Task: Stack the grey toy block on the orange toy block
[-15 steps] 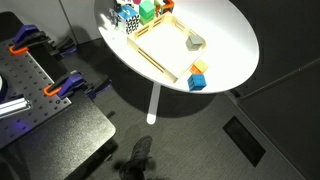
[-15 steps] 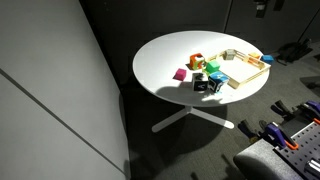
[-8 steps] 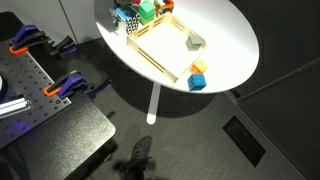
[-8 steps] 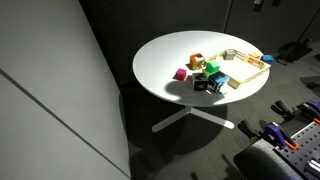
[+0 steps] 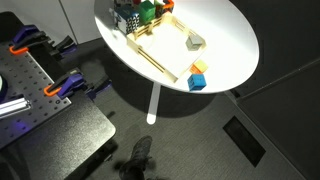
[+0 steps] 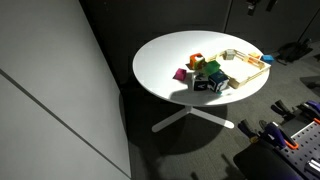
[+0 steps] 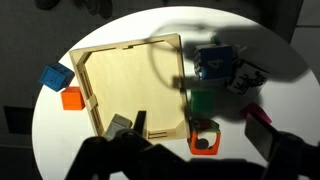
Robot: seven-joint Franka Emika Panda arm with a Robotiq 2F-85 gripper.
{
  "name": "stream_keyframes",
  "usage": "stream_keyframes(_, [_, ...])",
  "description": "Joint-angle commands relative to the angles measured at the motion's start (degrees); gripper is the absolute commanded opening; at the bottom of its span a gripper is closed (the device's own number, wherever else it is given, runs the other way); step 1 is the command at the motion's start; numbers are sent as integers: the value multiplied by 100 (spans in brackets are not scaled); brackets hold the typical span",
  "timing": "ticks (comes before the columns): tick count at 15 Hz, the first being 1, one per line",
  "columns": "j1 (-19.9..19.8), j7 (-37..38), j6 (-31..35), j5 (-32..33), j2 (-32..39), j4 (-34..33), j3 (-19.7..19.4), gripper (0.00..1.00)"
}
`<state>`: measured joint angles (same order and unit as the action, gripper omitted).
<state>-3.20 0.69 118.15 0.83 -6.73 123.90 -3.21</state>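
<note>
The grey toy block [image 7: 120,125] lies inside the wooden tray [image 7: 125,75], in its near left corner; it also shows in an exterior view [image 5: 193,41]. The orange toy block [image 7: 71,98] stands on the table just outside the tray's left side, next to a bright blue cube [image 7: 55,77]; both show in an exterior view, orange [image 5: 198,68] and blue [image 5: 196,82]. My gripper [image 7: 200,132] hangs high above the table, open and empty, its dark fingers over the tray's right edge and the block cluster.
A cluster of blocks lies right of the tray: an orange hollow block [image 7: 203,141], a green block [image 7: 203,100], a blue patterned block [image 7: 215,64] and a magenta block [image 7: 258,115]. The round white table [image 5: 230,50] drops off to a dark floor.
The arm's shadow has spread over the block cluster at the tray's end. The blocks have not moved.
</note>
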Motion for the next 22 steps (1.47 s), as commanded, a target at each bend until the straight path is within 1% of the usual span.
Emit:
stream_keyframes(1, [-112, 22, -85, 31, 560, -455, -113, 100])
stream_keyframes(5, [-223, 8, -106, 14, 1056, -768, -231, 100])
stream_keyframes(9, [-282, 61, -117, 43, 1370, -1027, -309, 100])
stream_keyframes(10, [-287, 70, -130, 33, 1398, -1062, -315, 100])
stream_keyframes(11, [-273, 0, -4, 1, 1272, -815, -294, 100])
stream_keyframes(22, [-288, 1, -8, 1, 1357, -911, -303, 100])
